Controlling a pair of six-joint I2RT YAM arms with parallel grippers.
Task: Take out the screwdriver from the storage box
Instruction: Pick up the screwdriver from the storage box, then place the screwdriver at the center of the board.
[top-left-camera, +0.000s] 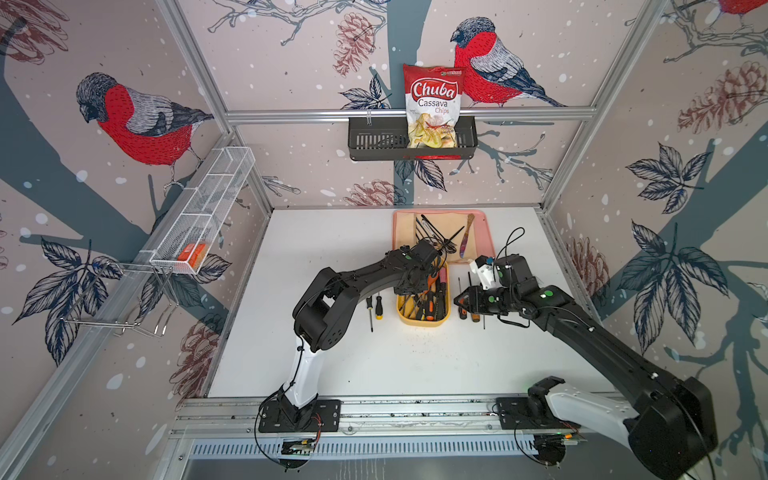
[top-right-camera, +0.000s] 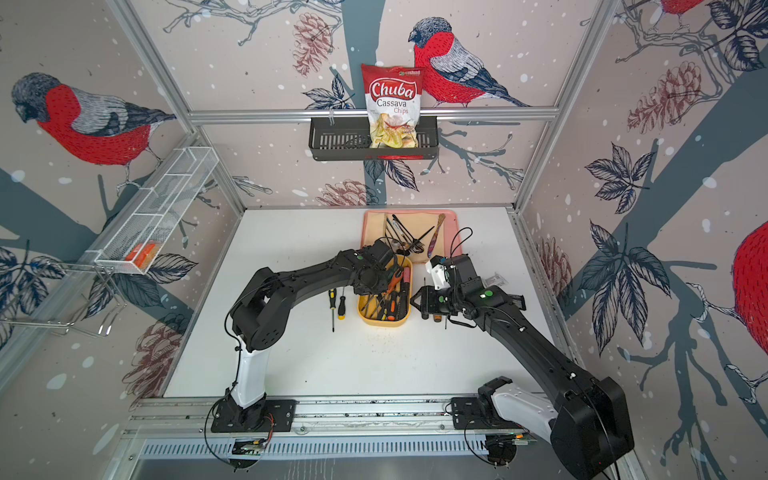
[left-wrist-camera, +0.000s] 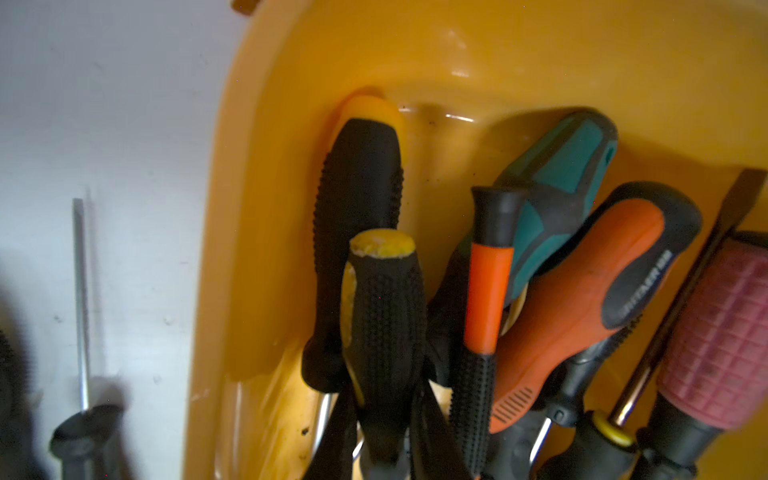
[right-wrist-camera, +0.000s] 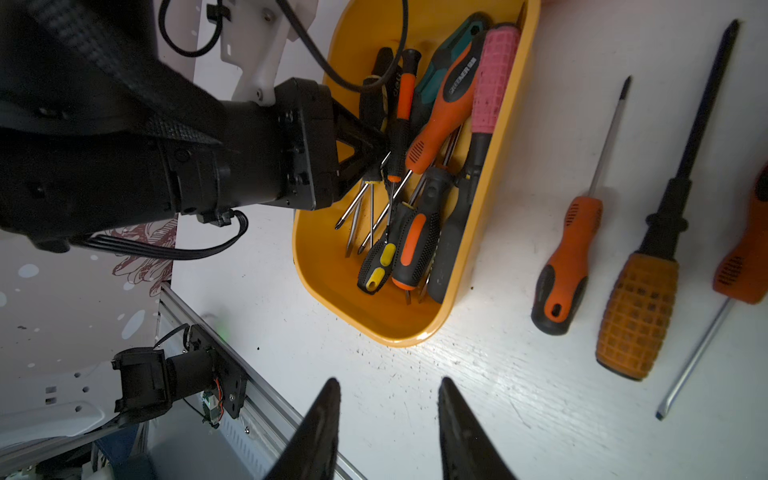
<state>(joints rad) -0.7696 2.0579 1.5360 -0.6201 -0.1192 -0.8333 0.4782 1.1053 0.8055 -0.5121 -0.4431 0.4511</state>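
The mustard-yellow storage box (top-left-camera: 424, 322) (top-right-camera: 384, 322) (left-wrist-camera: 291, 62) (right-wrist-camera: 399, 332) sits mid-table and holds several screwdrivers. My left gripper (top-left-camera: 415, 283) (top-right-camera: 372, 281) (left-wrist-camera: 384, 419) (right-wrist-camera: 376, 143) reaches down into its far half. Its fingers (left-wrist-camera: 336, 436) press on both sides of a black knurled screwdriver (left-wrist-camera: 384, 299) with a yellow cap, so it is shut on that handle. My right gripper (top-left-camera: 457, 300) (top-right-camera: 414, 298) (right-wrist-camera: 387, 380) hovers well above the bare table just right of the box, open, with nothing between its fingers.
Two screwdrivers (top-left-camera: 374, 308) lie left of the box, and others (top-left-camera: 467, 313) (right-wrist-camera: 569, 257) lie to its right under my right arm. A pink tray (top-left-camera: 486, 232) with cable ties stands behind the box. A black wall basket (top-left-camera: 365, 141) holds a chips bag (top-left-camera: 432, 108).
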